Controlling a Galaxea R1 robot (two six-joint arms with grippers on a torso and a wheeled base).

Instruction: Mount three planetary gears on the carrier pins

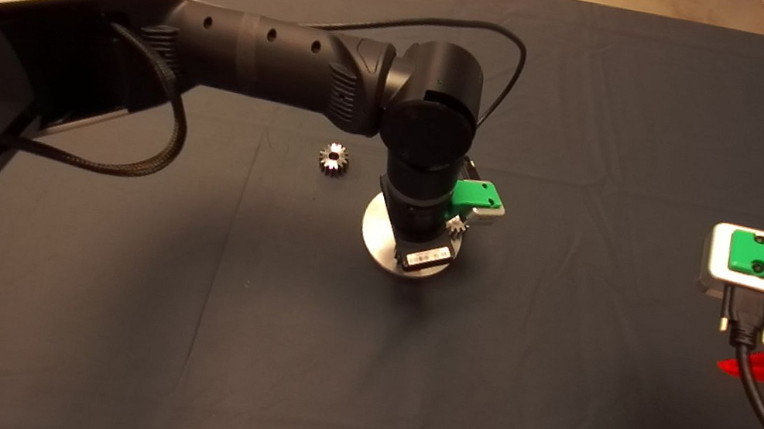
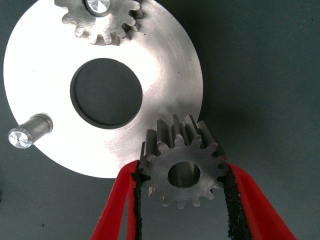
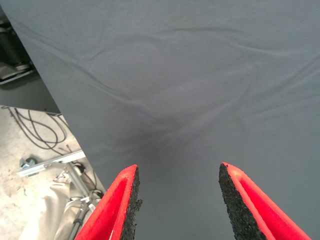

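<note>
left end effector [image 2: 182,200] over the disc [image 2: 165,100] mid-mat, pinching a gear [image 2: 182,172] at the disc's edge. second gear [image 2: 100,20] seated on a pin; another pin [image 2: 27,132] bare. third gear [image 1: 334,158] loose on mat nearby. right end effector [image 3: 177,205] parked at right, spread.

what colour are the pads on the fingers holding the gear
Black, rough-textured pads on red fingers, gripping the gear. Best seen in the left wrist view.

Black tubular arms [image 1: 260,59] – braided cable, green mounts with screws, a perhaps barcoded label [image 1: 428,256]
</note>
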